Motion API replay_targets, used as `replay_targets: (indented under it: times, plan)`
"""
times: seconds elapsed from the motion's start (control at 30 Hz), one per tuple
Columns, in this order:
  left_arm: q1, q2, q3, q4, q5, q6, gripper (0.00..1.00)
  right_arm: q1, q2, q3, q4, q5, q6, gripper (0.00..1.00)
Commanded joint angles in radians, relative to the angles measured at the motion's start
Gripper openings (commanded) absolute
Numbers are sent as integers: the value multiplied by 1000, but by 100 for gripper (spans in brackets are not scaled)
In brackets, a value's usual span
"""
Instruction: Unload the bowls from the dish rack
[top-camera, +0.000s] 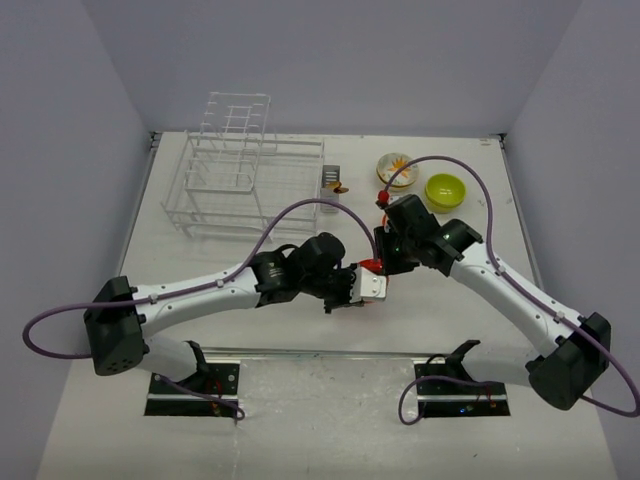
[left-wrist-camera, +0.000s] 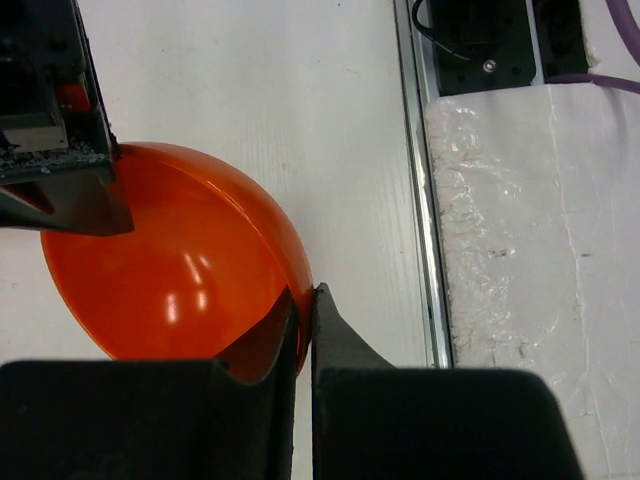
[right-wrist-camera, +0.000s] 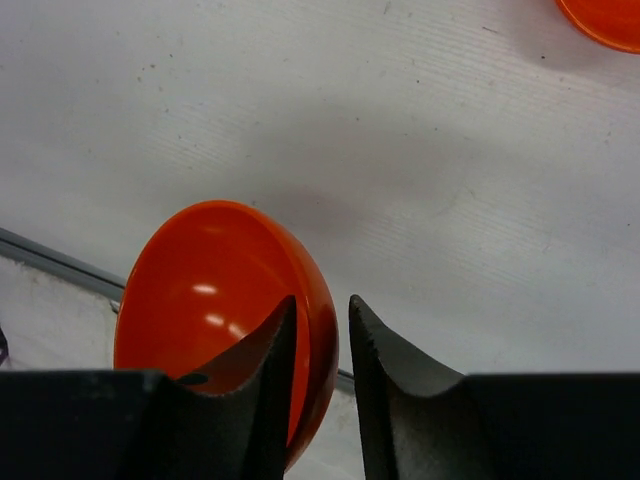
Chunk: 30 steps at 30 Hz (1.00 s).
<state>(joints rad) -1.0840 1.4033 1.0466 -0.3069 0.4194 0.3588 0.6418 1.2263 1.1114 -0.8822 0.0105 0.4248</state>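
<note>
Black fingers of the left gripper (left-wrist-camera: 305, 292) pinch the rim of an orange bowl (left-wrist-camera: 170, 280), one finger inside and one outside, pressed tight on the wall. The left arm (top-camera: 200, 290) reaches low from its base at the near left corner, elbow bent, towards the middle of the bench (top-camera: 470, 160). The bowl hangs on edge there, between the two wrists and above the white surface. From the other side the right gripper (right-wrist-camera: 322, 300) straddles the same rim, its fingers narrowly apart. A sliver of bench shows beside the outer finger, and whether it grips cannot be told. The right arm (top-camera: 500, 285) bends in from the near right corner, its wrist turned towards the left one.

At the far left stands the dish rack (top-camera: 240, 190), its tower at the back edge and its grey caddy (top-camera: 332, 178) on the right end. Bare bench shows between the rack and the left arm. Right of the caddy sit the cream flowered bowl (top-camera: 397, 168) and the lime-green bowl (top-camera: 445, 190), close together, just beyond the right wrist. The edge of a second orange bowl (right-wrist-camera: 605, 18) shows near them. A metal strip (top-camera: 330, 352) crosses the bench in front of the arm bases, and pale walls (top-camera: 60, 200) close three sides.
</note>
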Motion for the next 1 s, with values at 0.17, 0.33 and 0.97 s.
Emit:
replay_targets:
  times: [0.17,0.33,0.97]
  plan:
    - [-25,49,104,12,-226,42,0,1,-2,-36,74,-64,-24,0]
    - [-27,86,144,12,-339,5,24,-30,-13,-32,126,-34,-1,0]
    - [-28,-436,35,-213,-1166,-744,100,-415,-31,-265,739,299,296,0]
